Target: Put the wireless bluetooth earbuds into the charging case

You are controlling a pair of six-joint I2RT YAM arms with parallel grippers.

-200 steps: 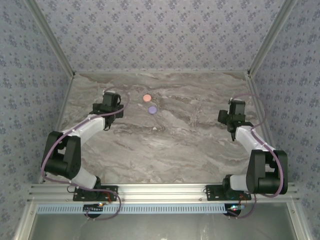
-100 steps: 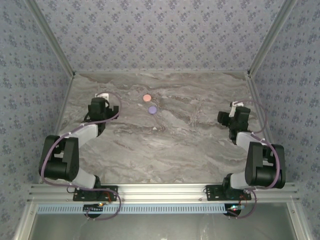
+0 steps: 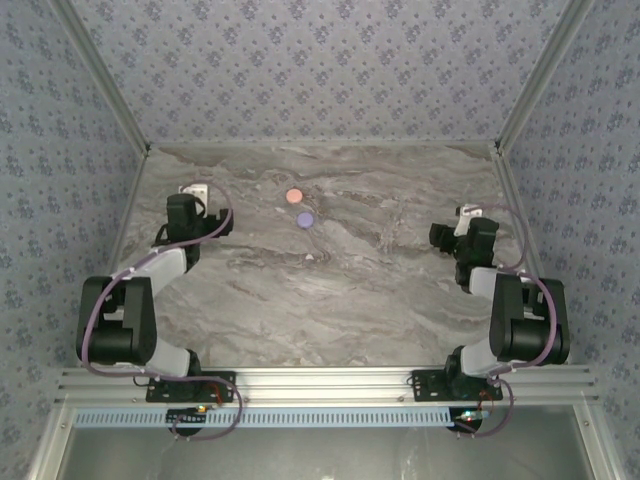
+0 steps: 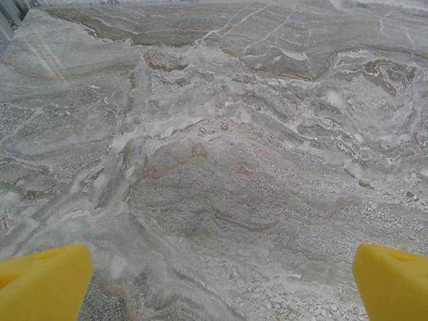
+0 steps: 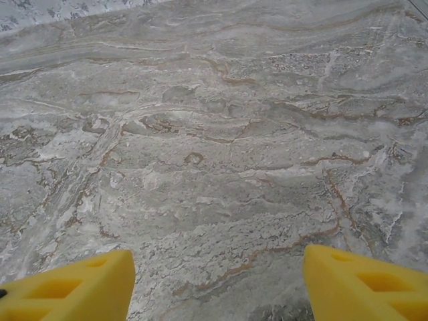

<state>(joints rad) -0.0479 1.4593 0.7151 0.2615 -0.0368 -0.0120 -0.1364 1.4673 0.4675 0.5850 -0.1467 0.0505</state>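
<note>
Of the earbuds (image 3: 311, 258) the overhead view gives only one pale fleck, lying on the counter (image 3: 400, 290) a little nearer the arms than the lilac disc (image 3: 305, 219). It is too small for its shape or how it lies to be made out. The pink disc (image 3: 294, 196) sits just beyond the lilac one, the two close but apart. Whether either disc is the case I cannot tell.

Such bits should be very light, hard and smooth. A fleck like this would skid on the polished stone at a nudge and could pop out of a pinch that lands off centre. It is best taken across its thickest part, fingertips brought low to the counter on either side, then closed slowly and gently. A hard squeeze gains nothing.

The left claw (image 4: 221, 284) hovers over bare marble at the far left, its yellow fingers (image 4: 43, 281) spread wide with nothing between them. The right claw (image 5: 217, 287) is over bare marble at the far right, also parted and holding nothing. Both are well apart from the fleck and the discs, so a reach toward mid-counter comes first.
</note>
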